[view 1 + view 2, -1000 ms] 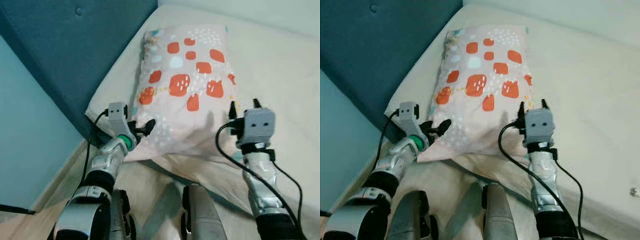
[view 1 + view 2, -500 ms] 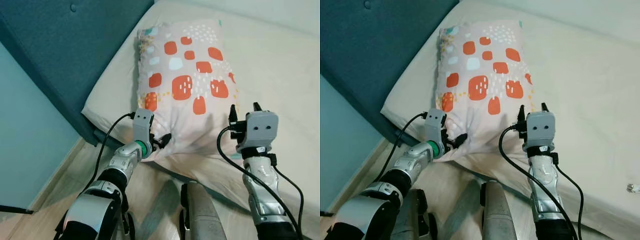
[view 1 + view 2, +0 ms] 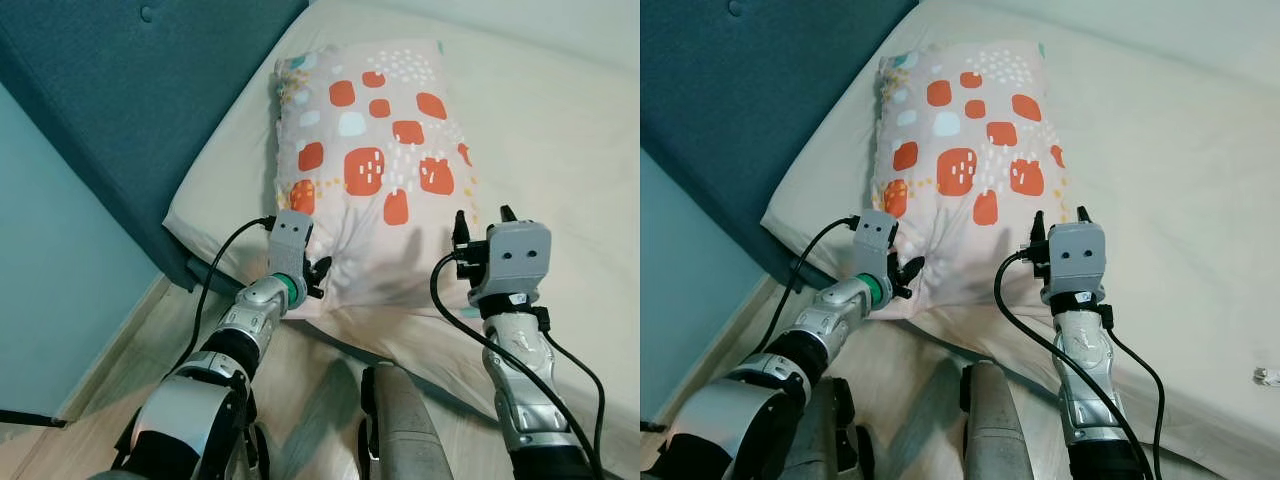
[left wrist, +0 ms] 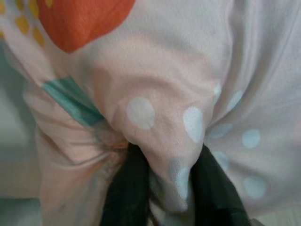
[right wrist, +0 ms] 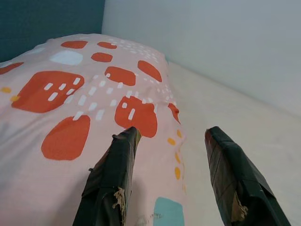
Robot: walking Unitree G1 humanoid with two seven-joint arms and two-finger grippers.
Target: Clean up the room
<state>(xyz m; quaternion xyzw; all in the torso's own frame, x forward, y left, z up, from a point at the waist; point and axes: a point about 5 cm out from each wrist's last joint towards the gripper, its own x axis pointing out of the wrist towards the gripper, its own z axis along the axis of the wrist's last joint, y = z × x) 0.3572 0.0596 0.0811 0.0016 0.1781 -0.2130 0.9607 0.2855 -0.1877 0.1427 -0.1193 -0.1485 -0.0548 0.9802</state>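
Two silver robot arms reach toward a soft pink pillow patterned with orange blocks and pale dots (image 3: 375, 170), which lies lengthwise on the cream sheet of a bed (image 3: 560, 130), its far end up by the dark teal padded headboard (image 3: 130, 110) and its near end at the mattress edge closest to the robot.

At the pillow's near left corner, the left gripper (image 3: 318, 275) has its two black fingers (image 4: 127, 188) clamped on a bunched fold of the pillowcase (the wrist camera there shows the fabric puckered tightly between them). Near the pillow's near right corner, the right gripper (image 3: 480, 222) hovers with its black fingers (image 5: 113, 174) spread apart, one over the pillow's edge and one over bare sheet, gripping nothing.

Judging by this, the step in hand is straightening or repositioning the pillow as part of tidying the room: one corner is secured, the other is not yet taken. The next move probably calls for the left gripper to shift the pillow by the corner it holds, while the right gripper stays where it is, open and empty.
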